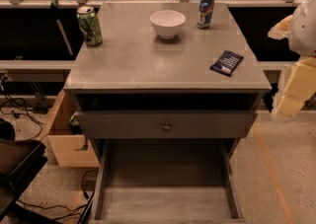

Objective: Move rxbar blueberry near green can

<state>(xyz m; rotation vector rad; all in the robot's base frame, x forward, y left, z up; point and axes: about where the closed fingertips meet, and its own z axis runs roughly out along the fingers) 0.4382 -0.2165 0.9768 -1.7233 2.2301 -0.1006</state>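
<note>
The rxbar blueberry (pixel 227 62) lies flat on the gray tabletop (pixel 143 65), close to the front right corner. It is a dark navy wrapper with pale lines of print, turned at a slant so that its white end faces the front edge. Nothing touches it.

The green can (pixel 89 25) stands upright at the far side of the table from the bar, by the left edge toward the back, so the two are well apart on a diagonal. Its silver top shows, and dark and yellowish graphics run down its light green side. Between them, nearer the back, sits a white bowl (pixel 168 23), upright and with its mouth open to the camera. Just to the right of the bowl, at the back edge, a slimmer blue and white can (pixel 206 9) stands upright, apart from the bowl.

My gripper (pixel 297 86) is off the table altogether, at the right edge of the view — a pale, blocky shape hanging beyond the right side of the tabletop, higher than the bar and to its right. Above it is the white rounded part of my arm (pixel 305 23). I cannot tell whether the gripper is open or closed, and I see nothing in its hold; it touches neither the bar nor the table.

Below the tabletop, the upper drawer (pixel 148 125) shows its gray front with a small round knob (pixel 167 126). The lower drawer (pixel 165 203) is pulled well out toward the camera, its gray floor in view. Cables (pixel 19 107) trail on the speckled floor to the left, beside a light wooden box (pixel 69 149).
</note>
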